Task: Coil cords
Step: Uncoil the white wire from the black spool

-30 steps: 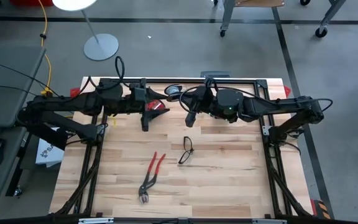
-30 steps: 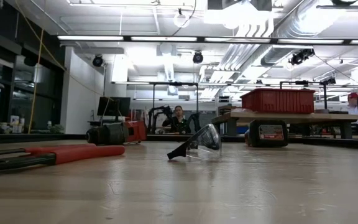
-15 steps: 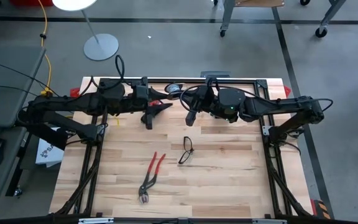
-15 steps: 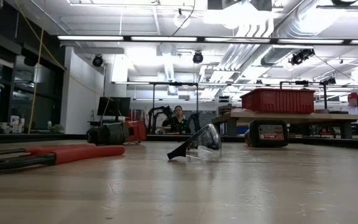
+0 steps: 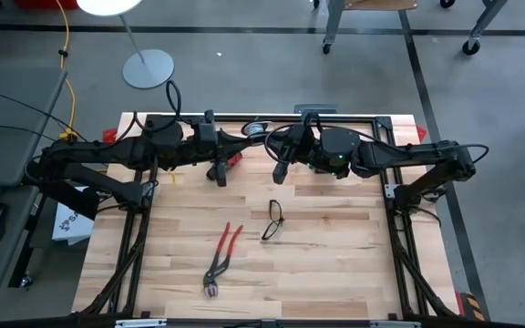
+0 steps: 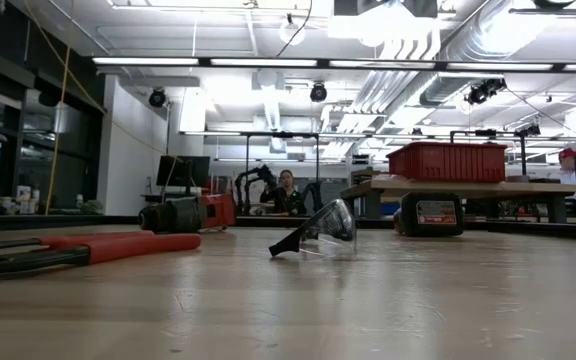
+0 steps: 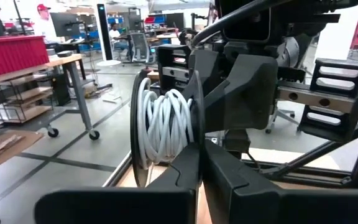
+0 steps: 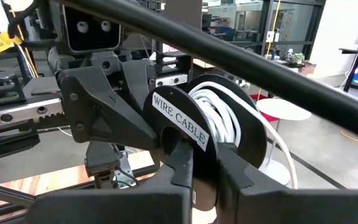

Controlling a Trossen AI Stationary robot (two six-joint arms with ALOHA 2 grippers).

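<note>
table (image 5: 326, 264): pale wood planks, matt | cord (image 7: 163, 121): smooth white | spool (image 8: 229, 134): black plastic

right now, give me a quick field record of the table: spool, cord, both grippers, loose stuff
spool: black round spool labelled WIRE CABLE, at the table's far edge between the two arms
cord: white cord wound on the spool
left gripper: left gripper shut, just left of the spool
right gripper: right gripper near the far edge, fingers close together by the spool; grip unclear
loose items: red-handled pliers and safety glasses mid-table
table: wooden table
</note>
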